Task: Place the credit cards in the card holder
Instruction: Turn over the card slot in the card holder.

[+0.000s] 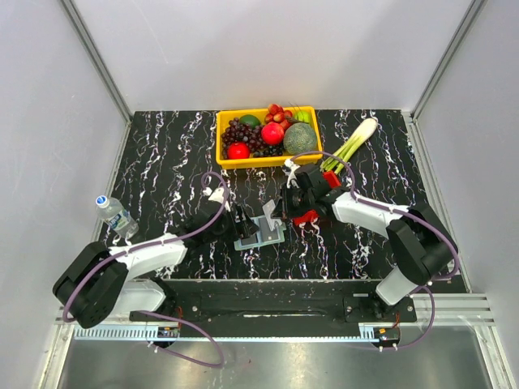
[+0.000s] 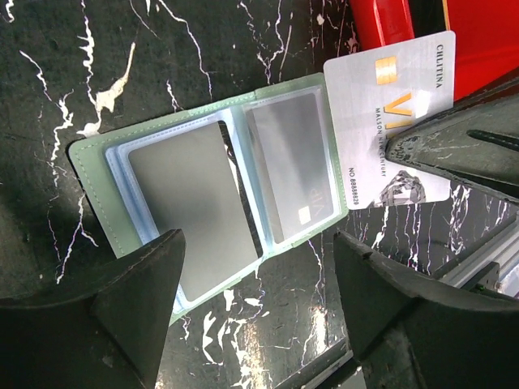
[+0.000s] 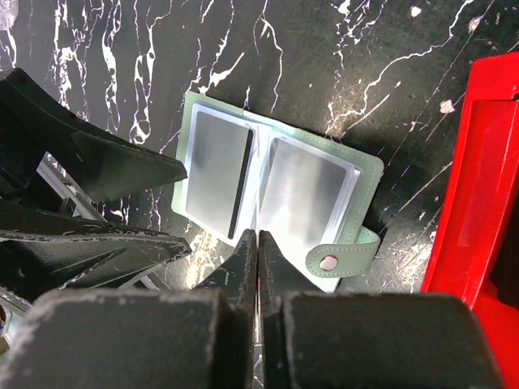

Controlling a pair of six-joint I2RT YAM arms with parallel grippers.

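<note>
The card holder (image 1: 261, 232) (image 2: 91, 166) (image 3: 366, 174) lies open on the black marble table, pale green with clear pockets and a snap strap (image 3: 340, 258). A dark card (image 2: 195, 211) sits in one pocket and another (image 2: 292, 178) in the pocket beside it. My right gripper (image 1: 277, 213) (image 3: 258, 235) is shut on a whitish credit card (image 2: 389, 121), held on edge just past the holder's far side. Its fingers (image 2: 454, 154) show in the left wrist view. My left gripper (image 1: 243, 220) (image 2: 258, 239) stands open over the holder's left end, nothing between its fingers.
A red basket (image 1: 306, 217) (image 2: 405, 20) (image 3: 478, 203) sits to the right of the held card. A yellow tray of fruit (image 1: 224, 160) stands at the back, a leek (image 1: 349, 146) to its right. A water bottle (image 1: 116, 213) lies at the table's left edge.
</note>
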